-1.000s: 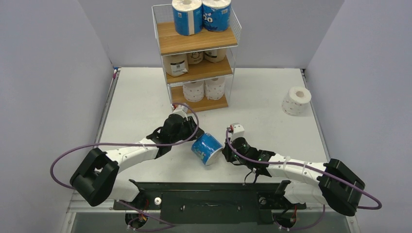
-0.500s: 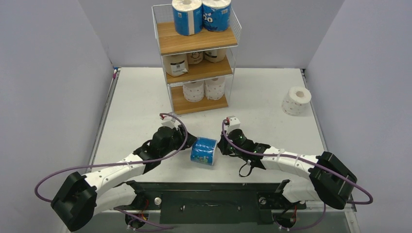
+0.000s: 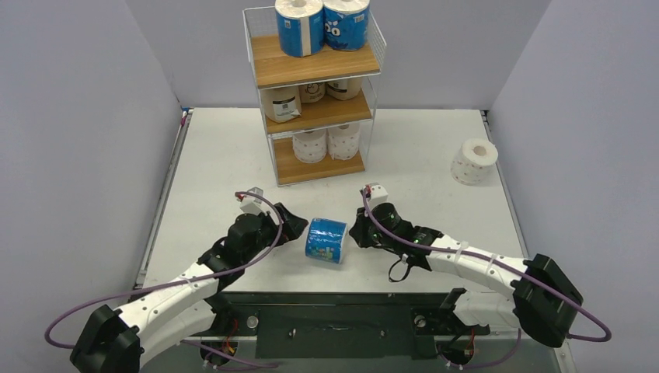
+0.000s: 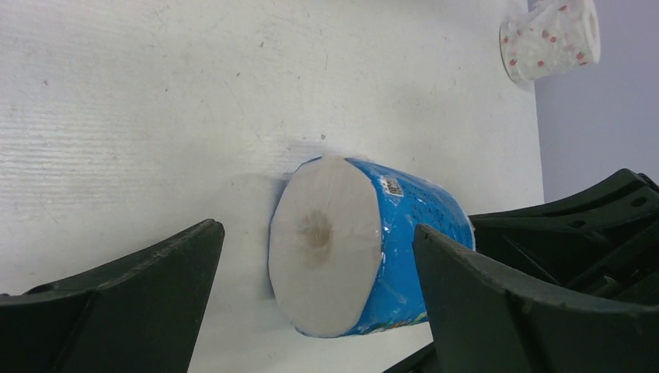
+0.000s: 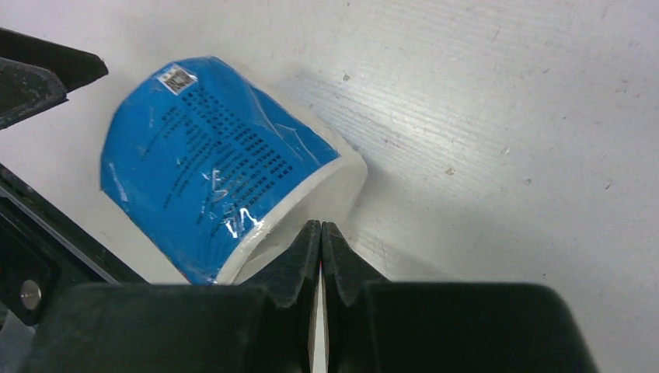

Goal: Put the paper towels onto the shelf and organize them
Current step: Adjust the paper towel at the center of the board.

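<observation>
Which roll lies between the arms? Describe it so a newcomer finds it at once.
On the white table, look in front of the shelf. Between the left pincer and the right pincer a blue roll lies on its side. Every other blue one stands on the shelf, and the only other loose one is a white roll.

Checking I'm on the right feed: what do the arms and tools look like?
Both arms alike: the left arm and right arm have white links, bulky black joints and a purple cable looping alongside, with a white block near each wrist. The left tool and right tool have matte black, tapered fingers.
</observation>
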Robot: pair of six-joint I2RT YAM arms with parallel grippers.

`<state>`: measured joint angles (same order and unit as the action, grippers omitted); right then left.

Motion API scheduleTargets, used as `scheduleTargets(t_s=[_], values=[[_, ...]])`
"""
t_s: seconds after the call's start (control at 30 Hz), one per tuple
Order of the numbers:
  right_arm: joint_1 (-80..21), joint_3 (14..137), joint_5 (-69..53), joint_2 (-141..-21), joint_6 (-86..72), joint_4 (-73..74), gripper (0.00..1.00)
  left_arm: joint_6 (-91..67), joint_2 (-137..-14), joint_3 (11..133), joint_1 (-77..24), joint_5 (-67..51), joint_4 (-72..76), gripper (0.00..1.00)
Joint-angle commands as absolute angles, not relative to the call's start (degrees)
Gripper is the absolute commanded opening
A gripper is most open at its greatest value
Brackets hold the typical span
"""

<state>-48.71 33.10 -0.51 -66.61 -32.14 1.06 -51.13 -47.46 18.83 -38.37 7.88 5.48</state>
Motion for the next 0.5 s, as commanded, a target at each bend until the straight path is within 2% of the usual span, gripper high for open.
scheduleTargets(t_s=[0.0, 0.17, 0.47], values=[[-48.4, 37.1, -1.3, -70.9, -31.8, 4.9, 0.0, -52.1, -51.7, 18.4, -37.4, 0.7, 15.4, 0.91], [-48.4, 40.6, -0.6, -75.2, -32.0, 4.5, 0.0, -51.6, -56.2, 18.0, -37.4, -7.2, 23.0, 0.9], [-43.7, 47.2, -1.7, -82.2, -29.7, 6.6, 0.0, -53.1, -62.6, 15.5, -37.6, -13.3, 35.6, 0.9]])
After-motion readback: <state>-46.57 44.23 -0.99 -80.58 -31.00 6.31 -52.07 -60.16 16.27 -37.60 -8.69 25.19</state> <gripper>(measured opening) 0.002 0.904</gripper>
